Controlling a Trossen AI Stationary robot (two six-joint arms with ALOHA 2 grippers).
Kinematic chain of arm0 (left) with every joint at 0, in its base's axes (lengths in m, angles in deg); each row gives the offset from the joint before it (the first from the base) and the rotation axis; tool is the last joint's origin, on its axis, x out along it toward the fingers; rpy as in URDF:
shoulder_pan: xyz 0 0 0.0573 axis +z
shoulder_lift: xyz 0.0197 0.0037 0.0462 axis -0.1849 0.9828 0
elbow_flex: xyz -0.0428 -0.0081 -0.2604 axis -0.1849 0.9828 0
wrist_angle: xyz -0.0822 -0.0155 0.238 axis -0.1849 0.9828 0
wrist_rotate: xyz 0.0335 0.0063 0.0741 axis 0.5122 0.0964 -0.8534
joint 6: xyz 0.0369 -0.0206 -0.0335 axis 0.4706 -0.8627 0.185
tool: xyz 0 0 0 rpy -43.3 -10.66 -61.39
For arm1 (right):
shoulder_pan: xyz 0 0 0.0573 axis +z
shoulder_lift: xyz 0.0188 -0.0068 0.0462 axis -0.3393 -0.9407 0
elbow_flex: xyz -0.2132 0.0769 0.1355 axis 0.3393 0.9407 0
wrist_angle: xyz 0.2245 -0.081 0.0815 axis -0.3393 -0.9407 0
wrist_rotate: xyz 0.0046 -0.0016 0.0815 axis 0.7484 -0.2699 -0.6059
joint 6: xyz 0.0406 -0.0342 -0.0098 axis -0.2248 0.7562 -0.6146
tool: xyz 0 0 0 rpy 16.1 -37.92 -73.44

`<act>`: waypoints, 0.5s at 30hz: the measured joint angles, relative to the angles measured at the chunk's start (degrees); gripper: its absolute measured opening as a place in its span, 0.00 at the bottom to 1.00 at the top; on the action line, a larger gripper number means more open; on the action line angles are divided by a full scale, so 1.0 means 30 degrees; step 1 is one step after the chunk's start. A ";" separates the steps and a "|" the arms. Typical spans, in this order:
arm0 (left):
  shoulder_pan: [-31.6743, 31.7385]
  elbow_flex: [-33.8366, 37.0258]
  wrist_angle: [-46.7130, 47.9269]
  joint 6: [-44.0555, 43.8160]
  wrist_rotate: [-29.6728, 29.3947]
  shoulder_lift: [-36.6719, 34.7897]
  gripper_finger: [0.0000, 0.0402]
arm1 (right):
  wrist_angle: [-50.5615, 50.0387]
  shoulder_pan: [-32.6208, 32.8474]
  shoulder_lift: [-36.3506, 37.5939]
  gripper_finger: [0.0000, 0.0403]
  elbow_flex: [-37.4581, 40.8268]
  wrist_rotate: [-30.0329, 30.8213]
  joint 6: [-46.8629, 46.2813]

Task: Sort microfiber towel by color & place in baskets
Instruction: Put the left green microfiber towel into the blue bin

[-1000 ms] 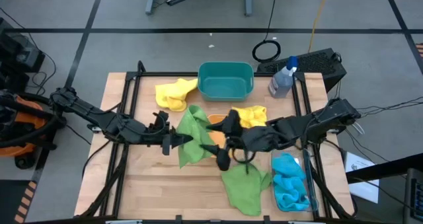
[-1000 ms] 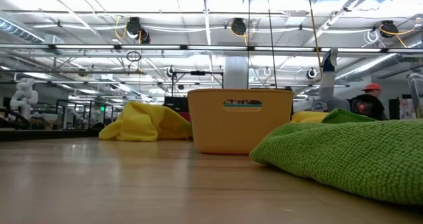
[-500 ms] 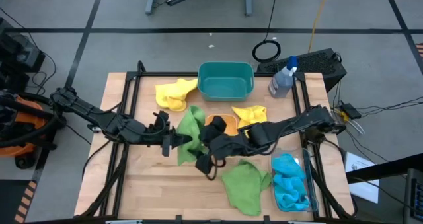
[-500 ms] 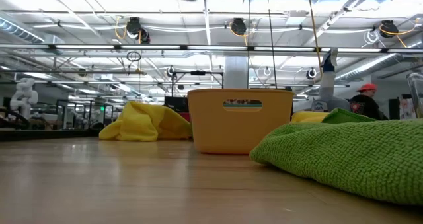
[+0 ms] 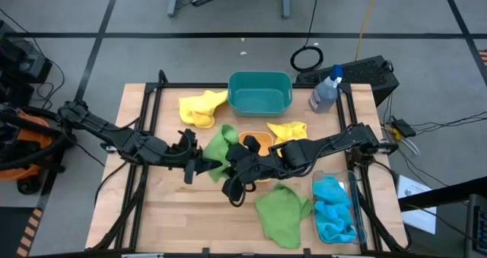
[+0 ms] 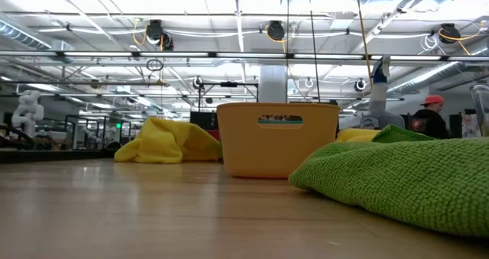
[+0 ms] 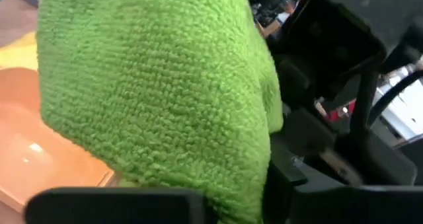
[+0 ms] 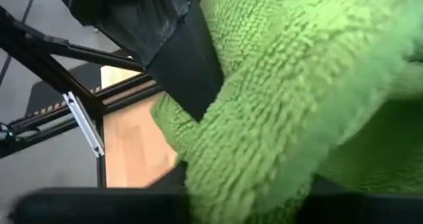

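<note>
A green microfiber towel [image 5: 221, 146] hangs bunched above the table's middle, just left of the orange basket [image 5: 257, 141]. My left gripper [image 5: 204, 165] is shut on it from the left. My right gripper [image 5: 232, 172] is shut on it from the right. The towel fills both wrist views [image 7: 152, 85] [image 8: 277, 85]. A second green towel [image 5: 281, 212] lies flat on the table near the front. One yellow towel [image 5: 199, 107] lies left of the teal basket [image 5: 260, 92]. Another yellow towel [image 5: 289, 131] lies right of the orange basket. Blue towels [image 5: 333, 208] lie in the clear basket [image 5: 354, 212]. My left gripper holds the green towel by its left side [image 5: 214, 161], coming in level from the table's left. The cloth covers the fingers, so the hold itself is hidden. The towel hangs clear of the table. My right gripper has the towel's lower right part [image 5: 227, 167], reaching in from the table's right. Several folds of cloth [image 8: 251, 158] bulge over the fingers and hide the place of contact. The towel hangs bunched between the two grippers.
A clear spray bottle [image 5: 325, 93] stands at the far right, by the teal basket. The black frame rails [image 5: 144, 136] run along the table's left and right sides. Bare wood [image 5: 190, 212] shows at the near left.
My right gripper has travelled toward the table's left, from beside the orange basket to the hanging green towel, and has taken hold of its lower part. The towel has bunched up shorter between the grippers. My left gripper has stayed in place.
</note>
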 joint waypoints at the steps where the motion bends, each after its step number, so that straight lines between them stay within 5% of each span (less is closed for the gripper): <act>1: 0.0000 0.0000 0.0002 0.0113 0.0091 -0.0003 0.23 | -0.0486 0.0007 0.0000 0.10 -0.0250 -0.0004 0.0143; 3: 0.0000 0.0000 0.0023 0.0224 0.0303 -0.0003 0.29 | -0.1406 -0.0005 0.0000 0.03 -0.0628 0.0033 0.0529; 15: 0.0442 0.0000 0.0489 0.0501 0.0693 -0.0003 0.65 | -0.7851 -0.1019 0.0078 0.01 -0.3034 0.0176 0.0679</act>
